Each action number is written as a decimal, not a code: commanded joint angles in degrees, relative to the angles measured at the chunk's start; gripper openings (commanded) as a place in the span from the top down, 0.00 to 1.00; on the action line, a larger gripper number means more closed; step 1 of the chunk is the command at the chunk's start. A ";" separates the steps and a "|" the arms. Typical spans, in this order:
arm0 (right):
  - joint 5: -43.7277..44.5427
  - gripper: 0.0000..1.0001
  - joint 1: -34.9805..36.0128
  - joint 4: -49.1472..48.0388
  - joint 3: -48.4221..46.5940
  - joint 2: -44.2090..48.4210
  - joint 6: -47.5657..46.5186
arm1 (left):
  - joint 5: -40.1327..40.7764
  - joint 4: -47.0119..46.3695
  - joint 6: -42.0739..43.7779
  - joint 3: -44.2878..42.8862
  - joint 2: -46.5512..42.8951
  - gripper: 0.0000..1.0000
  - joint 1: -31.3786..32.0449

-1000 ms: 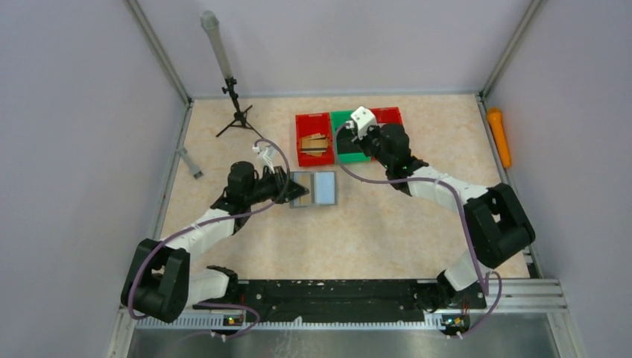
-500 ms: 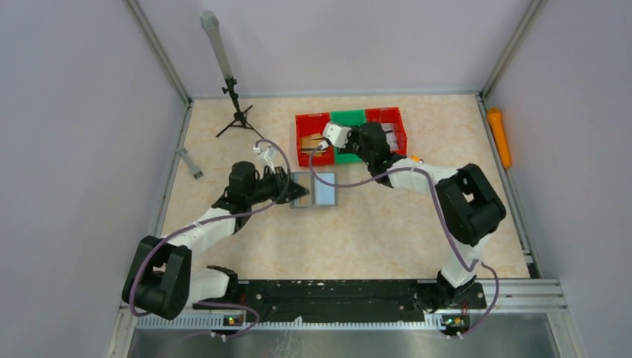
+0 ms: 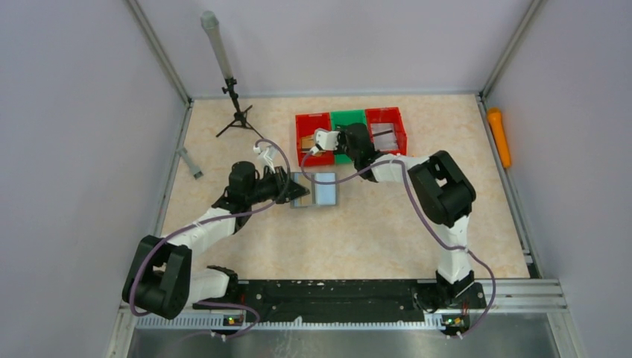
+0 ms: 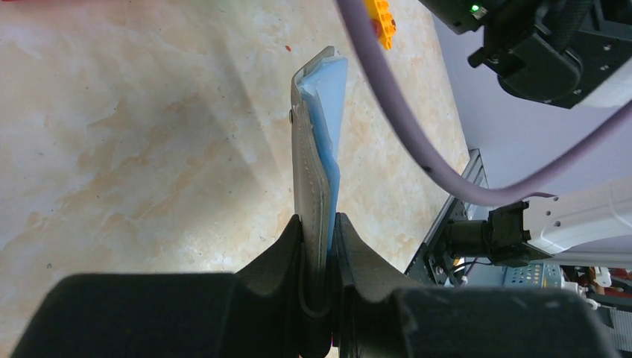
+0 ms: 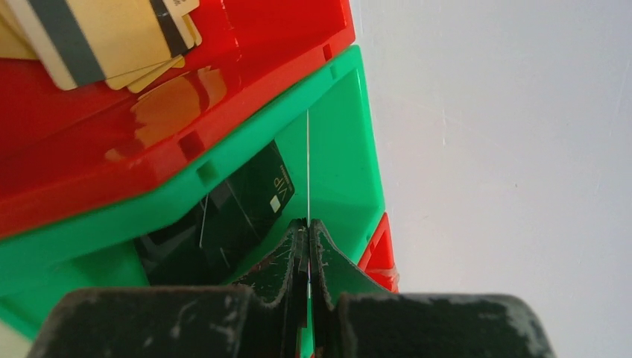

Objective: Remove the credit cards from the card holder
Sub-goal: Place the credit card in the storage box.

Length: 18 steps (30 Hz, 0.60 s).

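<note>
Grey holder (image 3: 316,189) is held open above mid-tabletop (image 3: 373,231), unmoved over the last second. Left fingers (image 4: 277,257) unchanged too: nearly closed, pinching its 9 o'clock edge, grey cover and blue pocket between them. Change: right arm swung from above green bin (image 3: 349,118) toward 9 o'clock, now over the seam with the left red bin (image 3: 307,125), at holder's 12 o'clock and apart from it. Right fingers (image 5: 337,276) fully closed on a thin pale card (image 5: 308,164) seen edge-on. Likely one card out, not dropped yet. Gold cards (image 5: 104,37) in red bin, black card (image 5: 250,198) in green. Any left in holder: cannot tell.
</note>
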<state>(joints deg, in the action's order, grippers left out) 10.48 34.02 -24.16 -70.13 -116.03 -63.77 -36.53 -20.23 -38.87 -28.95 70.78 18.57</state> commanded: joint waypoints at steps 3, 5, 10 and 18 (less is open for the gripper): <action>1.64 1.00 -0.10 0.72 -8.00 -4.69 -1.82 | -1.69 -4.44 -0.65 -1.99 0.82 0.97 -0.12; 0.81 1.00 -0.54 1.49 -8.28 -5.23 -1.80 | -1.76 -4.59 -0.66 -1.98 0.79 0.97 -0.11; 0.10 0.84 -1.06 1.52 -7.60 -4.90 -2.55 | -1.78 -4.56 -0.67 -1.92 0.76 0.97 -0.11; -2.38 0.68 -0.66 0.74 -4.57 1.28 1.50 | -1.55 -4.40 -0.42 -1.98 0.85 0.97 -0.08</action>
<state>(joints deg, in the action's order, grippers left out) 10.11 33.21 -21.87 -75.72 -120.90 -65.36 -37.08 -20.95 -39.11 -28.95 71.77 18.57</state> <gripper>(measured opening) 0.301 0.179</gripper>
